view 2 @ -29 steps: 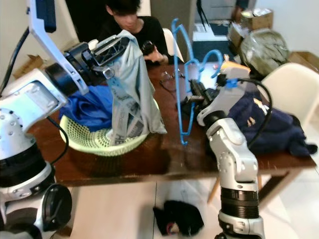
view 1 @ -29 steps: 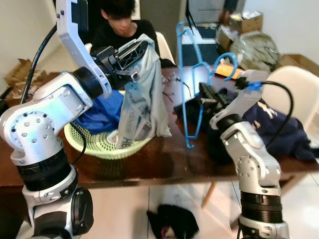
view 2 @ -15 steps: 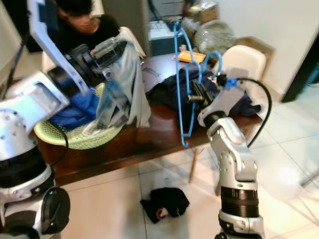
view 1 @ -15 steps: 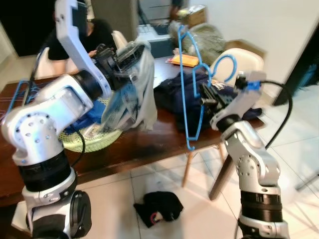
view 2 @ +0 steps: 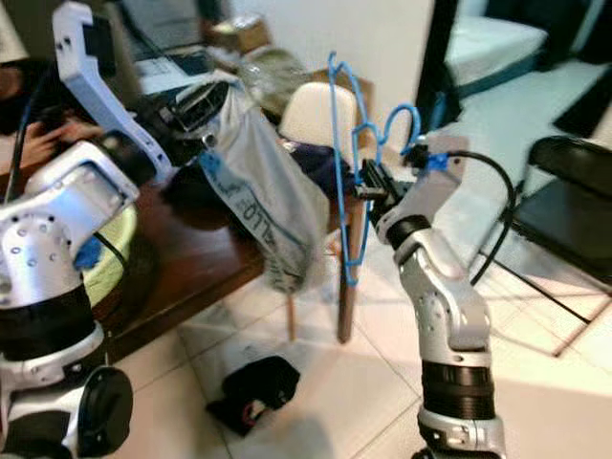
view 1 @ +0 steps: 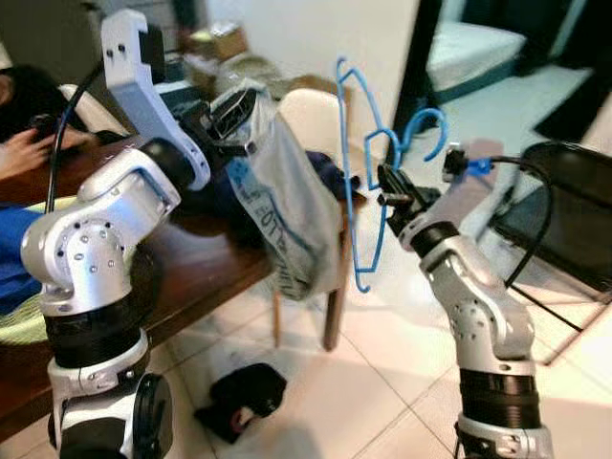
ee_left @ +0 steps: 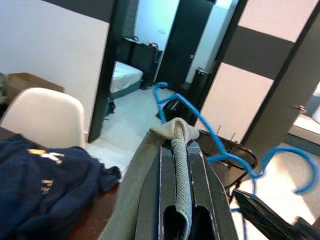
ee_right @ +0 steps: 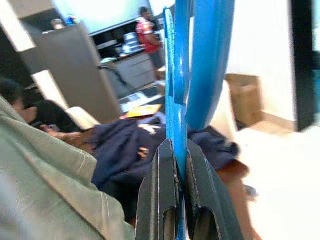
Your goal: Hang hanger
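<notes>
Left eye view shows the thin blue plastic hanger (view 1: 361, 172) held upright in the air by the right gripper (view 1: 386, 187), well clear of the floor and just beside the pale grey-green printed garment (view 1: 282, 206) that droops from the left gripper (view 1: 227, 107). In the right wrist view the two black fingers (ee_right: 159, 197) are pinched tight on the hanger's blue bar, and in the left wrist view the left fingers (ee_left: 200, 200) are closed on a fold of the grey-green cloth. Judging by this, the hanger and the garment are both in hand but not yet joined: the cloth hangs free next to the hanger rather than over its shoulders, and no rail or hook to hang it from can be made out, so threading and hanging both seem left to do. Behind the garment stand a dark wooden table (view 1: 206, 263) with a heap of navy blue clothing (ee_left: 47, 170) on it and a white moulded chair (view 1: 311, 120); a small black cloth (view 1: 244, 394) lies on the tiled floor. A person's hands (view 1: 29, 148) show at the table's far edge. The views are blurred, and the hanger's hook top overlaps the bright doorway, so its exact outline is hard to trace.
</notes>
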You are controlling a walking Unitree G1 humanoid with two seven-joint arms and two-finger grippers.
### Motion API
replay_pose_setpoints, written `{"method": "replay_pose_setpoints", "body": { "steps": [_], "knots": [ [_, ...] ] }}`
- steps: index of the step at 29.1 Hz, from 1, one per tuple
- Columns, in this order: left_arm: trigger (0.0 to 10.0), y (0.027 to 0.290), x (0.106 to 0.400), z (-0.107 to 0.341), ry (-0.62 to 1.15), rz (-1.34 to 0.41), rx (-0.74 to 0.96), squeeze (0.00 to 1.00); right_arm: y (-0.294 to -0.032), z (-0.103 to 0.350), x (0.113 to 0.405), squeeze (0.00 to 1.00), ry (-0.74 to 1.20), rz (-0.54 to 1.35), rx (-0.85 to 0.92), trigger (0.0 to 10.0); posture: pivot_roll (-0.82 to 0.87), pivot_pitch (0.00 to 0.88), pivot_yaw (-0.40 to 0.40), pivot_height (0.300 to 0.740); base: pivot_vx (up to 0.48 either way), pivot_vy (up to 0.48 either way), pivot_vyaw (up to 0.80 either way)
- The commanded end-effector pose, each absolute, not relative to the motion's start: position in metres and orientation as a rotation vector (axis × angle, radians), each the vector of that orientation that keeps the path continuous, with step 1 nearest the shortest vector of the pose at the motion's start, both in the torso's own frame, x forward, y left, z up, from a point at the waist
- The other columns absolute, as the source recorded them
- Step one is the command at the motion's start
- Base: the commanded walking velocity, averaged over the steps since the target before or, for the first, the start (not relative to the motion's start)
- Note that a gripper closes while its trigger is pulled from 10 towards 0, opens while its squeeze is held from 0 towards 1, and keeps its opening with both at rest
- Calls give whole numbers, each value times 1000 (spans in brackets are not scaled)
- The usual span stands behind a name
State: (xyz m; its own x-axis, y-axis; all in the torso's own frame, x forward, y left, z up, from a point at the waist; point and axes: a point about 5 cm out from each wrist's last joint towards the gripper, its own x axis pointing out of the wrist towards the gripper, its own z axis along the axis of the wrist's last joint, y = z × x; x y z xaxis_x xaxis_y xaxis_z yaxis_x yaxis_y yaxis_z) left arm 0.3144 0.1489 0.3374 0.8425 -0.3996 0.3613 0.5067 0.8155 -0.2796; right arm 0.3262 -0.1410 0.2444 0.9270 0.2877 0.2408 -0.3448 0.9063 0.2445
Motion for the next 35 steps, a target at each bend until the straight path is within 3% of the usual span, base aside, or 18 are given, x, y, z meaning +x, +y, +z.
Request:
{"method": "replay_pose_setpoints", "body": {
  "steps": [1, 7, 8, 10, 12, 15, 22, 35],
  "knots": [
    [10000, 153, 322, 321, -254, -417, -370, 0, -132, 238, 320, 0, -158, 428, 246, 10000, 77, 47, 16, 735, 0, 0, -800],
    [10000, 160, 327, 308, -226, -379, -387, 0, -151, 228, 309, 0, -111, 474, 172, 10000, 70, 46, 12, 735, 0, 0, -800],
    [10000, 161, 330, 306, -229, -372, -394, 0, -170, 223, 296, 0, -72, 535, 98, 10000, 43, 48, 20, 735, 0, 0, -800],
    [10000, 160, 333, 307, -237, -372, -394, 0, -184, 219, 282, 0, -21, 614, 36, 10000, 35, 46, 25, 735, 0, 0, -713],
    [10000, 160, 333, 307, -237, -372, -394, 0, -184, 219, 282, 0, -21, 614, 36, 10000, 35, 46, 25, 735, 0, 0, -625],
    [10000, 163, 339, 316, -273, -363, -377, 0, -198, 212, 253, 0, 74, 775, -57, 10000, 18, 44, 35, 735, 0, 0, 0],
    [10000, 172, 346, 342, -359, -340, -382, 0, -201, 215, 229, 0, 156, 928, -91, 10000, 11, 37, 42, 735, 0, 0, 0],
    [10000, 167, 351, 361, -426, -340, -351, 0, -193, 243, 232, 0, 38, 1020, -133, 10000, 10, 0, 61, 735, 0, 0, 0]
  ]
}}
